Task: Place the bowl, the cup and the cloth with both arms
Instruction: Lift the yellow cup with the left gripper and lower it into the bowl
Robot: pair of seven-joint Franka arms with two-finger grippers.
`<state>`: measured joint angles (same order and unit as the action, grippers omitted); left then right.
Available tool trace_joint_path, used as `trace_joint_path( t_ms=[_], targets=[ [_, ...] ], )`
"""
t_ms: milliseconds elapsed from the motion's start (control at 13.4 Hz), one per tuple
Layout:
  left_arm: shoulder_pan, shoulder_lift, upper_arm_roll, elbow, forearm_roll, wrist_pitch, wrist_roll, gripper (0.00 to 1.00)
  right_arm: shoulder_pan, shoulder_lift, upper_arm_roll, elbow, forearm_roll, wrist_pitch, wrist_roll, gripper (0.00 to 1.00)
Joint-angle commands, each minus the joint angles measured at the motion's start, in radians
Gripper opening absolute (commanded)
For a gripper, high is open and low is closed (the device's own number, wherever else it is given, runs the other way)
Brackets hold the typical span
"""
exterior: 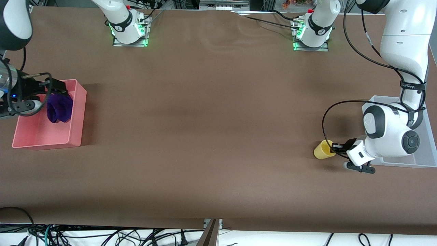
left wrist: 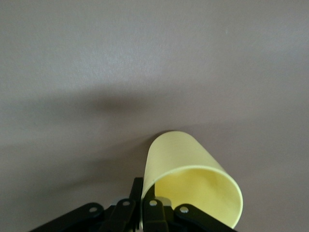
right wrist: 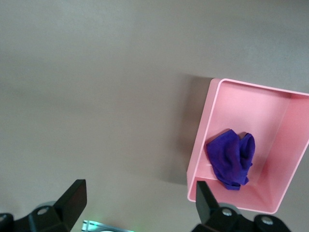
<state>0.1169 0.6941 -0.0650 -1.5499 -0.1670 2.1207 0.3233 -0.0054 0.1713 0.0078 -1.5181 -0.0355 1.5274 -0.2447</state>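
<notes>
Brown tabletop (exterior: 211, 136) fills the scene. At the right arm's end sits a pink bin (exterior: 76, 112) with the cloth (exterior: 59, 108) already lying inside. The right end effector (right wrist: 137, 205) hangs above it, fingers spread wide and holding nothing. At the other end, the left end effector (exterior: 336, 147) pinches the rim of the cup (exterior: 322, 149), standing upright, just beside a clear tray (exterior: 428, 143). The cup looks not yet placed. No bowl shows.

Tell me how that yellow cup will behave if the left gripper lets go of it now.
The cup stands upright on the table, its rim pinched by the left gripper. It looks thin, light plastic, but it would probably stay standing if released. A harder squeeze might flex its wall.
</notes>
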Motion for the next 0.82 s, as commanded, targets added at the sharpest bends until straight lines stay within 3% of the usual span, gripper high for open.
trace_joint_path(
  t_ms=[0, 149, 298, 446, 744],
  targets=[
    [0.013, -0.096, 0.001, 0.016, -0.011, -0.124, -0.001, 0.00, 0.002, -0.016, -0.006, 0.041, -0.014, -0.026, 0.039, 1.00],
    [0.029, -0.151, 0.010, 0.083, 0.080, -0.314, 0.007, 0.00, 0.001, -0.033, -0.017, 0.064, -0.014, -0.007, 0.041, 1.00],
    [0.061, -0.188, 0.010, 0.151, 0.284, -0.418, 0.067, 0.00, 0.001, -0.047, -0.016, 0.065, -0.014, -0.013, 0.033, 1.00],
    [0.085, -0.196, 0.043, 0.152, 0.474, -0.421, 0.256, 0.00, -0.005, -0.049, -0.017, 0.065, -0.015, 0.006, 0.032, 1.00],
    [0.135, -0.176, 0.157, 0.087, 0.529, -0.294, 0.457, 0.00, -0.007, -0.055, -0.017, 0.065, -0.007, -0.021, 0.064, 1.00]
  ],
)
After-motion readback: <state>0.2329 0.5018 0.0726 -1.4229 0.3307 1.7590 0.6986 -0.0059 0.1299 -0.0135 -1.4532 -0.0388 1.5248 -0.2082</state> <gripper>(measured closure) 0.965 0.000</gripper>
